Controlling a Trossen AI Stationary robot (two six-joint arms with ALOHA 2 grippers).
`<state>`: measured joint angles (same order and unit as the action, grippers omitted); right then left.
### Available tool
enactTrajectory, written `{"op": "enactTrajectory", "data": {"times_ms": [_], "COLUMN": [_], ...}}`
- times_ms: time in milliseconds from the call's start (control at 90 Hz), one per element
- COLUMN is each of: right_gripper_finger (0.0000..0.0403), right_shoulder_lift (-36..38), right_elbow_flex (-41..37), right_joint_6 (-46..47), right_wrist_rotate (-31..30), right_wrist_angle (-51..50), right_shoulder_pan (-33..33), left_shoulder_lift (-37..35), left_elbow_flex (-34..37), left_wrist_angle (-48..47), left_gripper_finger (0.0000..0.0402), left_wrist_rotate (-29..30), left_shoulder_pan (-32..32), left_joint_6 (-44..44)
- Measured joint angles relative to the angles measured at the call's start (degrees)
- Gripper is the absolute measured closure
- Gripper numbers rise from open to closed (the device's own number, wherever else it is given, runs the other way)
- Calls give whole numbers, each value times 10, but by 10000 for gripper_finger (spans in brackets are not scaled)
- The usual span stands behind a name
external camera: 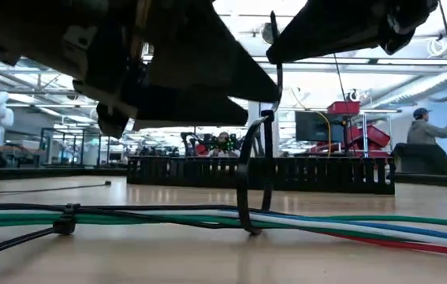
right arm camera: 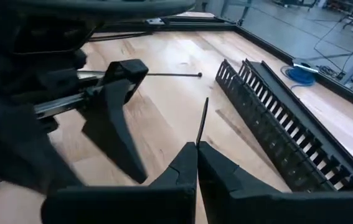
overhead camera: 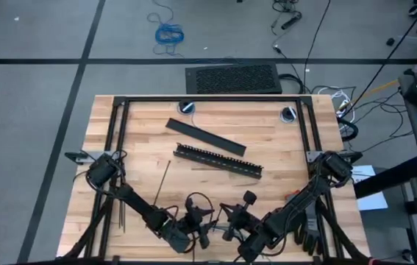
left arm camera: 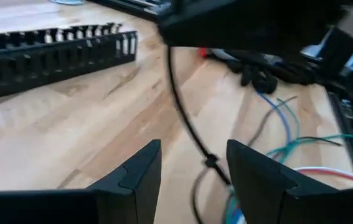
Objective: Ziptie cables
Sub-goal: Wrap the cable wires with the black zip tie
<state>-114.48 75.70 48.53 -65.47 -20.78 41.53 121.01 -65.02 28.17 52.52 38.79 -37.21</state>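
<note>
Low view is showing my right gripper [right arm camera: 196,163], jaws pinching a ziptie [external camera: 247,170] looped around the cables [external camera: 325,223] on the table [external camera: 207,260]; my left gripper [left arm camera: 192,171] is hovering open nearby.

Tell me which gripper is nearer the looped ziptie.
Right. The right gripper is shut on the looped ziptie's tail, while the left gripper is open just beside it, above the cables.

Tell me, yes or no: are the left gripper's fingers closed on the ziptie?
No. In the left wrist view the left gripper is open, and the ziptie runs through the gap untouched.
</note>
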Motion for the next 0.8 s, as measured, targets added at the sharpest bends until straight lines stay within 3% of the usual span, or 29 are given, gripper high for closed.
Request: {"op": "enactTrajectory", "data": {"times_ms": [322,578,800], "right_gripper_finger": [403,403,403], "right_shoulder_lift": [0,0,0], "right_elbow_flex": [0,0,0], "right_joint_6": [-65,-67,-64], "right_wrist_rotate": [9,6,-10], "right_wrist_angle": [58,59,59], "right_shoulder_pan": [-7,-7,-7], "left_shoulder_lift": [0,0,0], "left_elbow_flex": [-1,-2,-2], "left_wrist_angle": [-9,-22,-23], "left_gripper_finger": [224,226,274], "left_wrist_rotate": [-4,-4,-12], "left_shoulder_pan": [-17,-16,-16], "left_joint_6": [0,0,0]}}
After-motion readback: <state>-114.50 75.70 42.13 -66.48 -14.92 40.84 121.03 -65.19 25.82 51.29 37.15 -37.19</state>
